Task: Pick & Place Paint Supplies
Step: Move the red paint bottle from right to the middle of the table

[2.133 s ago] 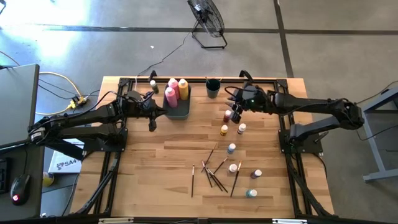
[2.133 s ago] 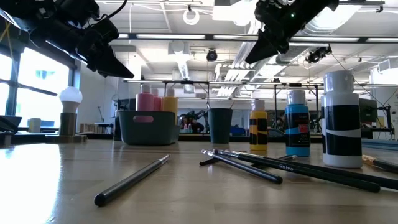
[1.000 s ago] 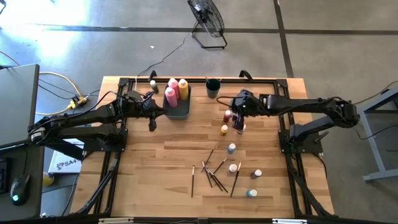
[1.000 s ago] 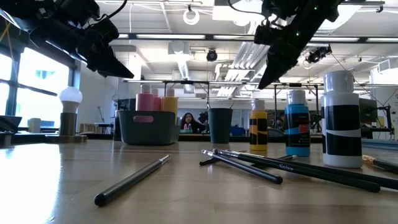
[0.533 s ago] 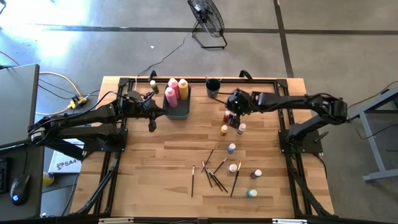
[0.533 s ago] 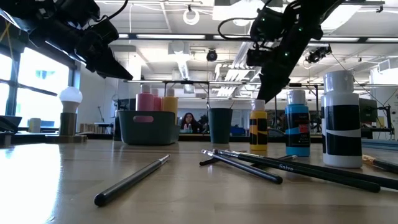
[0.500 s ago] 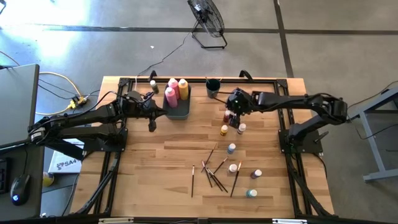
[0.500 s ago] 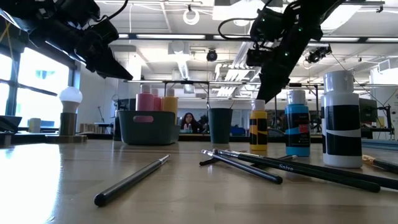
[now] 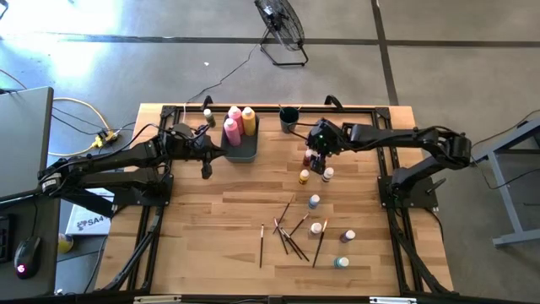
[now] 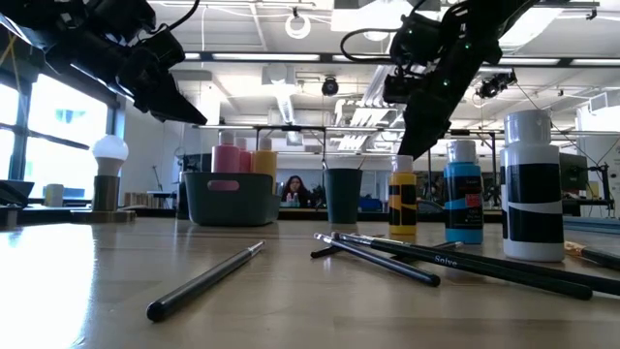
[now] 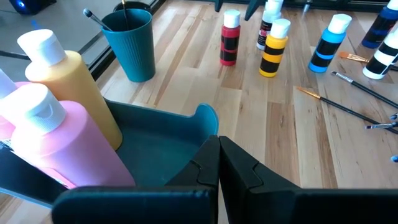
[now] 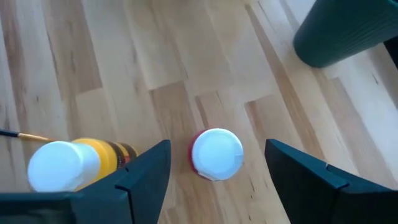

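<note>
Several paintbrushes (image 9: 291,232) litter the wooden table (image 9: 211,219); at one o'clock, the right gripper (image 12: 211,177) hangs spread above a red bottle (image 12: 216,154); left gripper (image 11: 217,163) is closed.

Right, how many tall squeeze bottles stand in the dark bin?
3, all in the dark bin: a yellow bottle, a pink bottle beside it at the table's edge, and a second pink bottle nearer the table's middle. None seems hidden.
</note>
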`<move>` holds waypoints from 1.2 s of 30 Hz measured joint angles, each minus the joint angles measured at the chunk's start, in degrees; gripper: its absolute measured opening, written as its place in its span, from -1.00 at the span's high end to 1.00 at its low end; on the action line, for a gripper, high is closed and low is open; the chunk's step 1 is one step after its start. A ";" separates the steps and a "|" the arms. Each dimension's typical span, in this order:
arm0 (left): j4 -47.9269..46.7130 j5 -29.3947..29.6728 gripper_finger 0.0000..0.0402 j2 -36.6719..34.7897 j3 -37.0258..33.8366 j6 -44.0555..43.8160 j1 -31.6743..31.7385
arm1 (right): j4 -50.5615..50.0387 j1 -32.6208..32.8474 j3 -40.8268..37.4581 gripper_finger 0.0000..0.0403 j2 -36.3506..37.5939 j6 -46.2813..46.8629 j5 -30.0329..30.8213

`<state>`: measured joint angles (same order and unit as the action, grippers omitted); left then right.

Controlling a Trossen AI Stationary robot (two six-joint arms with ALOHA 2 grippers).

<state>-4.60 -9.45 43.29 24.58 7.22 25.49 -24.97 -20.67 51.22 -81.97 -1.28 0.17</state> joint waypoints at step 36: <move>0.02 0.06 1.00 0.00 0.00 0.00 0.00 | 1.98 -1.18 -0.61 -0.26 0.00 -0.46 -1.63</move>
<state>-4.58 -9.39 43.29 24.58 7.22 25.49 -22.98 -21.85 50.61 -81.97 -1.74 -1.45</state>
